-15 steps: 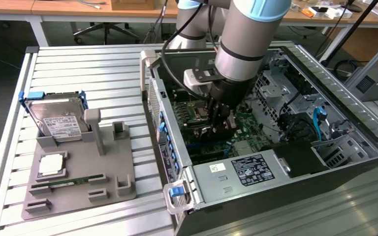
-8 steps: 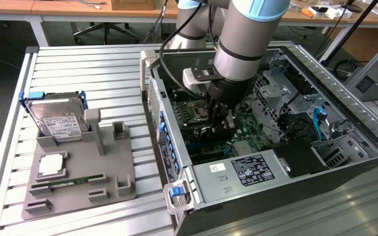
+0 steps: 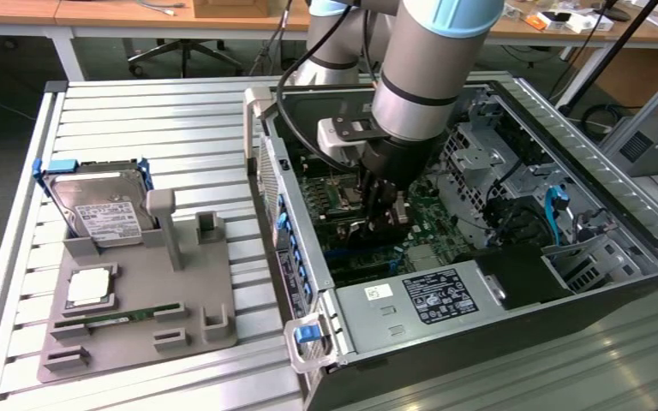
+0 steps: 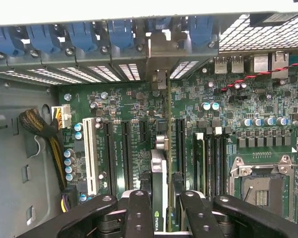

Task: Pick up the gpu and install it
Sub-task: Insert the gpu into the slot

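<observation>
The gpu [image 4: 159, 171], edge-on within the black gripper [image 4: 167, 198], is seen as black with a pale silver edge and a small green logo. The motherboard [image 4: 134, 106] is coloured green, with one white slot [image 4: 89, 156] set among black ones. Blue clips [image 4: 82, 35] are ranged along the grey case [image 4: 20, 163]. On the pale, ribbed worktop [image 3: 134, 120], a silver hard drive [image 3: 100, 214] is framed in blue.

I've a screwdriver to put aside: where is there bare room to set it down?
Bare slatted table lies beyond the hard drive, on the exterior view's left of the computer case. Between parts fixture and case, just a narrow strip. Inside is crowded: the end effector holds the gpu over the motherboard.
</observation>
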{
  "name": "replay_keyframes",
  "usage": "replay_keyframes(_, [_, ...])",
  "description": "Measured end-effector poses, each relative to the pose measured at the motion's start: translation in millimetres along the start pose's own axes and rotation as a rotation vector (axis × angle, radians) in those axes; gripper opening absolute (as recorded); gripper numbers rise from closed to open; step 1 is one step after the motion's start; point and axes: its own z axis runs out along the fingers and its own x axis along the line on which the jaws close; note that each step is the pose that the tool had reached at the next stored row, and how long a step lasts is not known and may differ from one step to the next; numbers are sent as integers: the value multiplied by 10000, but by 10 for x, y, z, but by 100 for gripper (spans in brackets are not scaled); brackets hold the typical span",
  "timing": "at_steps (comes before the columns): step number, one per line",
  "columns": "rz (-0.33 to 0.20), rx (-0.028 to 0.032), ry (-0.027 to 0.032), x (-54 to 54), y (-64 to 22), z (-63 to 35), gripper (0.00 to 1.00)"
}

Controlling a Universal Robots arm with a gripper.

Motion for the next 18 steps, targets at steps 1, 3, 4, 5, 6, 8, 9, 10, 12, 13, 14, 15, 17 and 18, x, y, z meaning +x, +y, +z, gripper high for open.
replay_keyframes(1, [1,0,0,0,0,0,27])
replay_keyframes(3, [3,0,1,0,0,0,27])
replay_keyframes(4, [2,0,1,-1,0,-1,27])
replay_keyframes(5, [2,0,1,0,0,-1,27])
replay_keyframes(6, [3,0,1,0,0,0,27])
replay_keyframes(8, [2,0,1,-1,0,-1,27])
replay_keyframes(9, [3,0,1,-1,0,-1,27])
replay_keyframes(10, [0,0,1,0,0,0,27])
replay_keyframes(12, [-34,1,4,-1,0,0,27])
replay_keyframes(13, [-67,1,5,-1,0,0,27])
replay_keyframes(14, [-104,1,10,-1,0,0,27])
replay_keyframes(15, [-125,1,15,-6,0,-1,27])
replay_keyframes(17, [-135,2,16,-28,1,-1,27])
replay_keyframes(18, [-138,2,14,-41,1,0,27])
